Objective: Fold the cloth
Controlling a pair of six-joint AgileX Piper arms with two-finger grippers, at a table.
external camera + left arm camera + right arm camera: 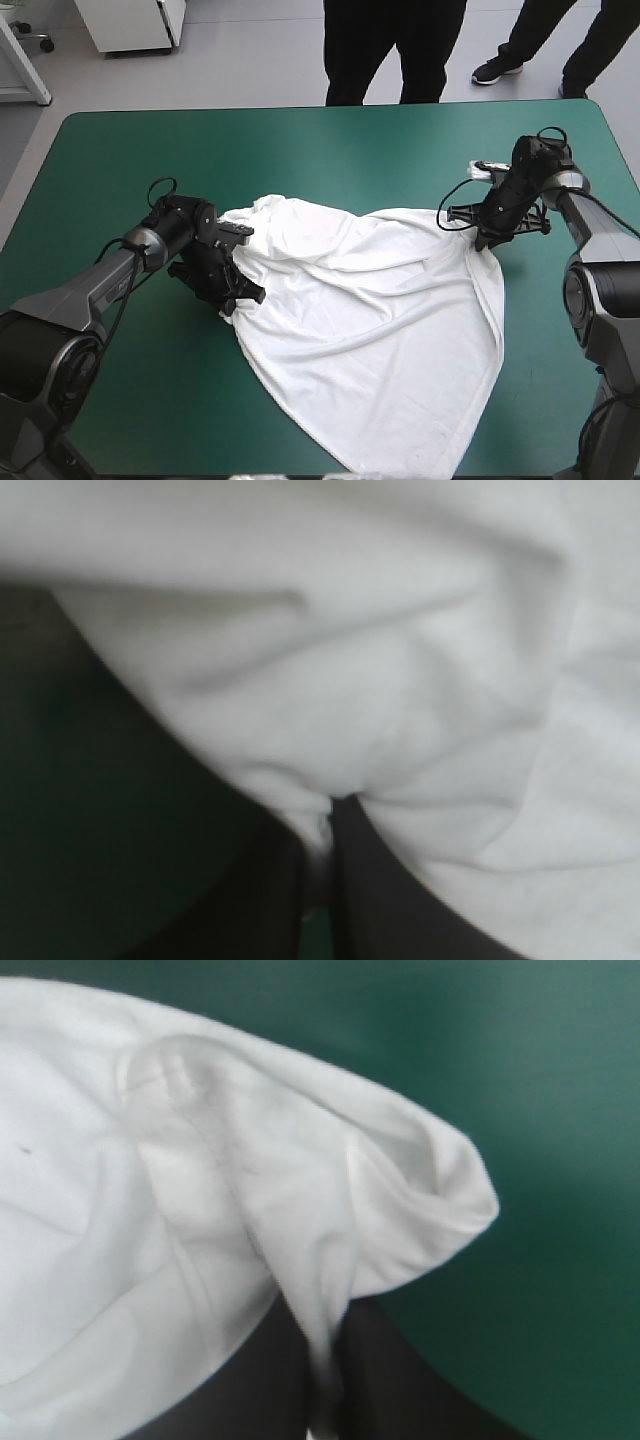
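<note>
Clamping the left pincer [238, 300] on the white cloth at its left edge, black fingers [380, 900] all but meeting, a fold of cloth pinched between them. Clamping the right pincer [487, 240] likewise on the far right corner, narrow, a rounded hemmed fold bunching just ahead of the tips. Lying stretched between the two, rumpled in long creases, resting on the teal-green desk [300, 150] around its middle and fanning out to reach close to the near edge.
</note>
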